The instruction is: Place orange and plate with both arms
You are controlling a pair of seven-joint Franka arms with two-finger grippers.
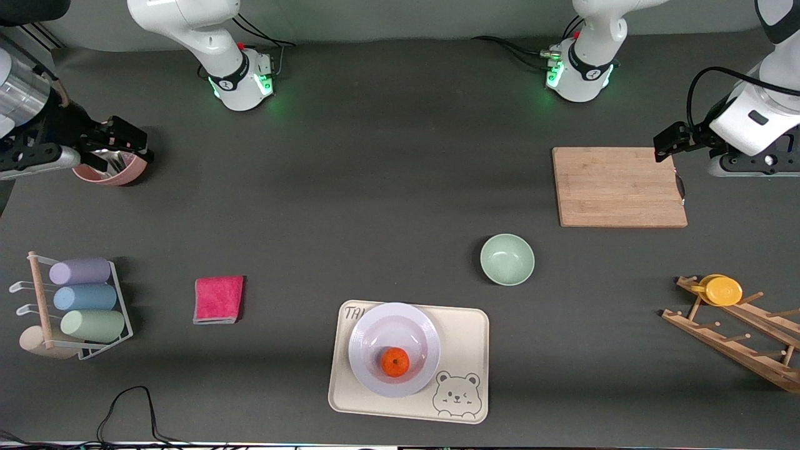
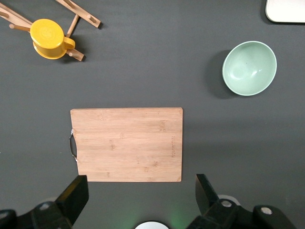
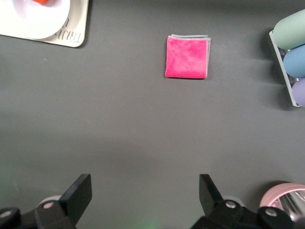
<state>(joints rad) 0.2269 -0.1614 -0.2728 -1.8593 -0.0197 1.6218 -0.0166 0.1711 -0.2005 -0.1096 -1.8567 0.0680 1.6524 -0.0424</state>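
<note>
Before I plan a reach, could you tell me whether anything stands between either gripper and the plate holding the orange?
The green bowl does for the left gripper; bare table lies between the right gripper and the plate with the orange.

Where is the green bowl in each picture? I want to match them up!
Front view: the green bowl sits on the dark table, between the bear tray and the wooden cutting board.
Left wrist view: the bowl shows near the picture's upper right.
Right wrist view: not in it.
Shared landmark: the cutting board, beside the bowl in front and left wrist views.
</note>
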